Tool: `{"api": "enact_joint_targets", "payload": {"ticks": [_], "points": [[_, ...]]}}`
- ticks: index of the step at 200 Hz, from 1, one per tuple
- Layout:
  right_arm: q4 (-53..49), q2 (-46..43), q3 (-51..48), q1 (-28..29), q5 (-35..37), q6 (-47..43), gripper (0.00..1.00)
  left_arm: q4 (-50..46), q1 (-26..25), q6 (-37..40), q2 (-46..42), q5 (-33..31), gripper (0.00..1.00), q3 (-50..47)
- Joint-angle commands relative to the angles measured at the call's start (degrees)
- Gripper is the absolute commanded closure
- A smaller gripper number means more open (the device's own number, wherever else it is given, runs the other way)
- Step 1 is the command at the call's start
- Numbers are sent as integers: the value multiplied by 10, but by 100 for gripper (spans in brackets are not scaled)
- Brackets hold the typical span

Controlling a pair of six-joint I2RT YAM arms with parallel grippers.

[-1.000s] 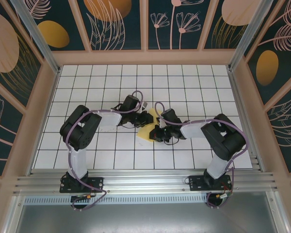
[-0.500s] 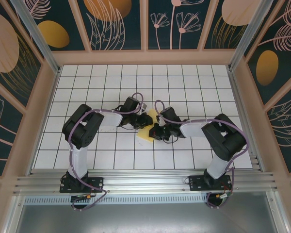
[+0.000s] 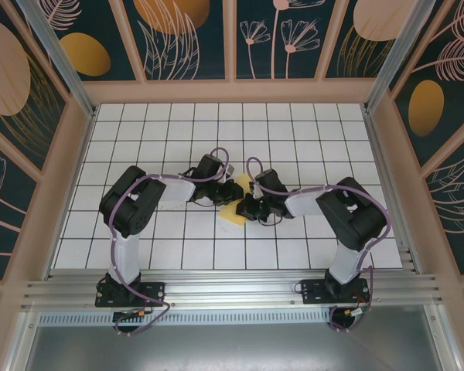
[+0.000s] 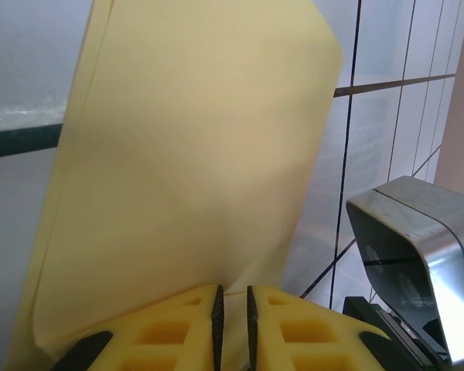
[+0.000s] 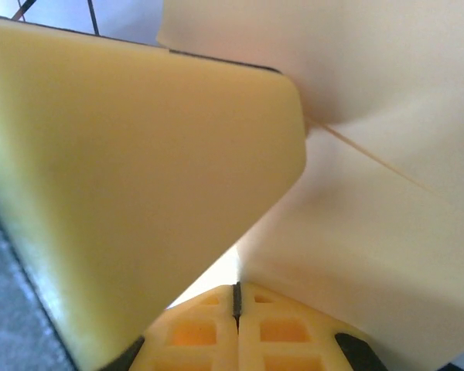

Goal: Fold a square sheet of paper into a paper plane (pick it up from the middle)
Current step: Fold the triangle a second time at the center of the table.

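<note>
The yellow square sheet of paper (image 3: 233, 214) is partly folded and held just above the white grid between both grippers. My left gripper (image 3: 233, 189) comes at it from the upper left. In the left wrist view the paper (image 4: 193, 154) stands upright as a doubled flap, and its lower edge runs down into the narrow slit between the pads of the left gripper (image 4: 232, 297). My right gripper (image 3: 248, 207) meets it from the right. Its pads are pressed together at the right gripper (image 5: 236, 292), with a creased panel of the paper (image 5: 371, 224) spreading out from the tips.
A broad yellow surface (image 5: 139, 193) sits close to the right wrist lens; I cannot tell whether it is paper or the other finger. A silver housing (image 4: 417, 255) of the right arm stands close beside the left gripper. Wooden walls (image 3: 232, 91) ring the tiled table (image 3: 309, 131).
The right gripper has edged a little up the top view, and the two still sit close over the paper. Less yellow shows between them.
</note>
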Motion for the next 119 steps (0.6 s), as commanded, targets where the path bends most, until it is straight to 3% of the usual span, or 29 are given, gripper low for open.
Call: {"api": "enact_joint_targets", "payload": {"ticks": [1,119], "points": [[-33,-9,-36,1,3,11,100,-38,0,21,24,-65,80,-20],[-67,-55,-89,16,-27,-12,100,-41,0,19,28,-70,81,-19]]}}
